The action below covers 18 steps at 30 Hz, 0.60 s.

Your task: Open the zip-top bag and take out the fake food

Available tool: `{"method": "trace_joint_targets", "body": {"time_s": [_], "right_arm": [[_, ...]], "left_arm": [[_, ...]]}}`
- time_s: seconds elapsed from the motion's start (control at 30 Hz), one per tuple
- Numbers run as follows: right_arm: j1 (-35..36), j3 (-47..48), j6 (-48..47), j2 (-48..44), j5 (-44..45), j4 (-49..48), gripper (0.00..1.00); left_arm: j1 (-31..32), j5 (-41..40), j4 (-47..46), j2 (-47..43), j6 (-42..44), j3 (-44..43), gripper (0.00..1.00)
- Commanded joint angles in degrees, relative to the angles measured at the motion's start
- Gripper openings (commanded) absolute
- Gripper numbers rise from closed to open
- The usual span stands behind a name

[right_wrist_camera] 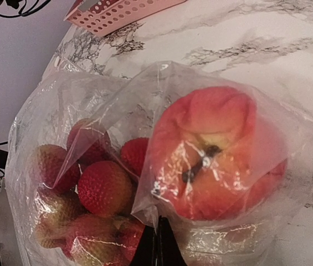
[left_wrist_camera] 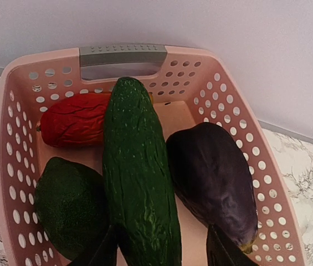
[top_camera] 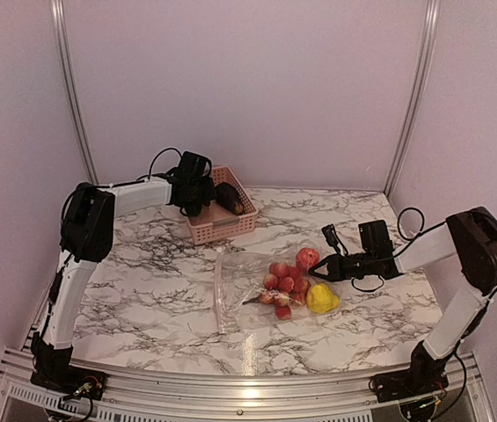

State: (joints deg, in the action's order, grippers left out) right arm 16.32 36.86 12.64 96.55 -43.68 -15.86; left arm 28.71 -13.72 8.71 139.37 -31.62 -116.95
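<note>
The zip-top bag (top_camera: 239, 299) lies flat mid-table, its zip strip toward the left. Inside it are a cluster of red balls (top_camera: 283, 286), a pinkish-red round fruit (top_camera: 307, 258) and a yellow lumpy fruit (top_camera: 322, 299). My right gripper (top_camera: 320, 270) is shut on a pinch of the bag's film (right_wrist_camera: 157, 213) just below the round fruit (right_wrist_camera: 211, 155). My left gripper (left_wrist_camera: 162, 256) hangs open over the pink basket (left_wrist_camera: 12, 166), its fingers either side of a green cucumber (left_wrist_camera: 137, 166). An eggplant (left_wrist_camera: 214, 177), a dark green oval fruit (left_wrist_camera: 67, 205) and a red wrinkled piece (left_wrist_camera: 76, 119) also lie there.
The pink basket (top_camera: 222, 230) stands at the back of the marble table, close to the rear wall. A black cable (top_camera: 406, 224) loops behind the right arm. The table's metal front rail (top_camera: 248, 387) runs between the arm bases.
</note>
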Motion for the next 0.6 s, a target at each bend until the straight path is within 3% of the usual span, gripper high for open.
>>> {"method": "trace_joint_targets", "body": {"time_s": [0.0,0.13,0.3,0.57], "right_arm": [[-0.27,0.14,0.45,0.57,-0.97,-0.53,0.00],[0.35,0.23,0.45,0.82,-1.06,-0.57,0.00],[0.86,0.23,0.45,0.46,-0.88,-0.36,0.00],[1.84,0.54,0.19,-0.55,-0.75,0.43,0.00]], "left_arm": [[-0.50,2.04,1.10,-0.42,1.28,-1.28,0.61],[-0.50,3.19,-1.07,-4.78,2.86,2.61,0.70],[-0.41,4.51,-3.75,-12.40,4.17,10.27,0.72],[-0.21,11.33,-15.31,-32.36,6.47,37.08,0.72]]}}
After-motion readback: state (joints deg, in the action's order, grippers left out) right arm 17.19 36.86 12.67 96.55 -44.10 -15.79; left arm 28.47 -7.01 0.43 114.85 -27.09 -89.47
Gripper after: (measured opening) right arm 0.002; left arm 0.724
